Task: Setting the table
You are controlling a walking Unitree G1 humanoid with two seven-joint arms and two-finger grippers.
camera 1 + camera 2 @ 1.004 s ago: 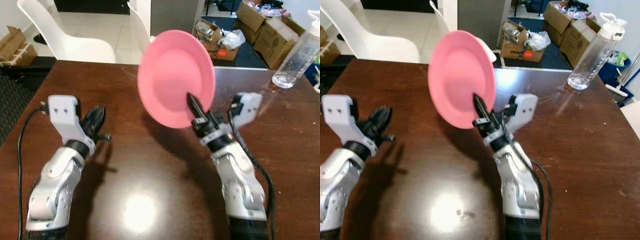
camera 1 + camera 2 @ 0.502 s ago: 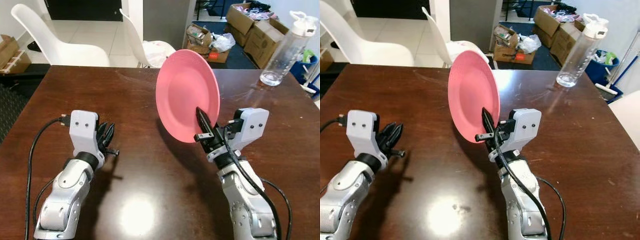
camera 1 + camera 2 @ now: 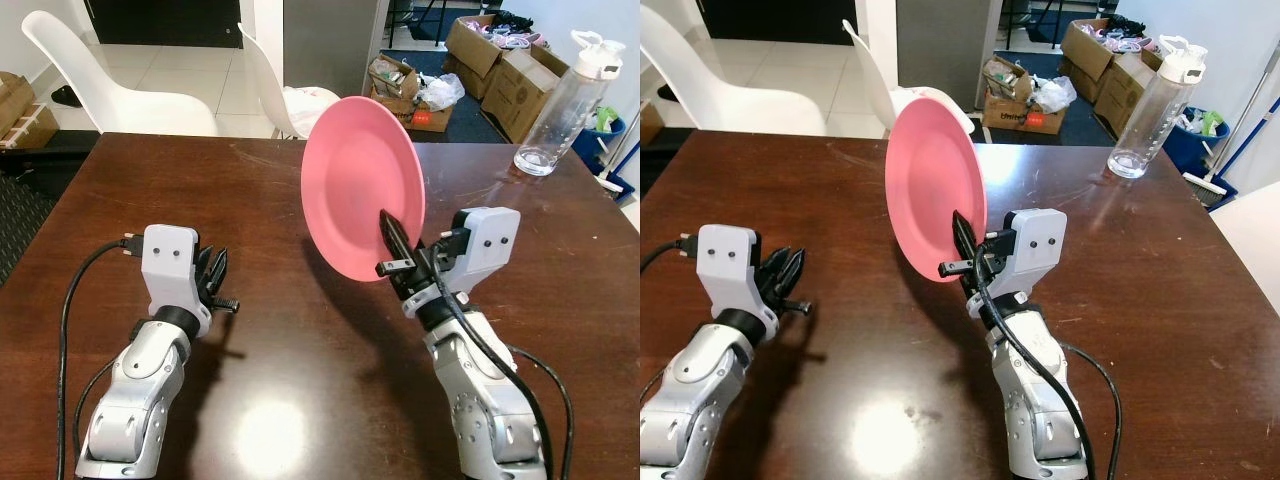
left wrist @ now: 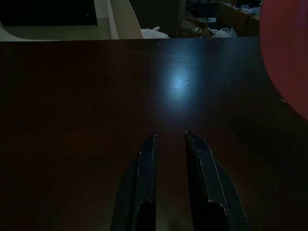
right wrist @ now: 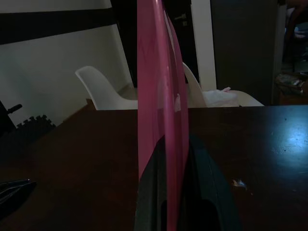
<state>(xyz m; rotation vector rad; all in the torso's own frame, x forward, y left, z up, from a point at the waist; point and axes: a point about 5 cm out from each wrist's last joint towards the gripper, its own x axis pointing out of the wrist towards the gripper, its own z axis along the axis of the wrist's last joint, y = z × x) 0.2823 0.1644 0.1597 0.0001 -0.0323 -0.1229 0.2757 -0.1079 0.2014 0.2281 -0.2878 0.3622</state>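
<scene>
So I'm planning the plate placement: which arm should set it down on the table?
Right. Its tool already grips the pink plate by the rim, above the table; the left tool holds nothing.

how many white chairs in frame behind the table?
2. One white chair stands at the table's far left corner; the second is at the far edge near the middle, partly hidden behind the pink plate held up by the right gripper. More may be out of view.
</scene>
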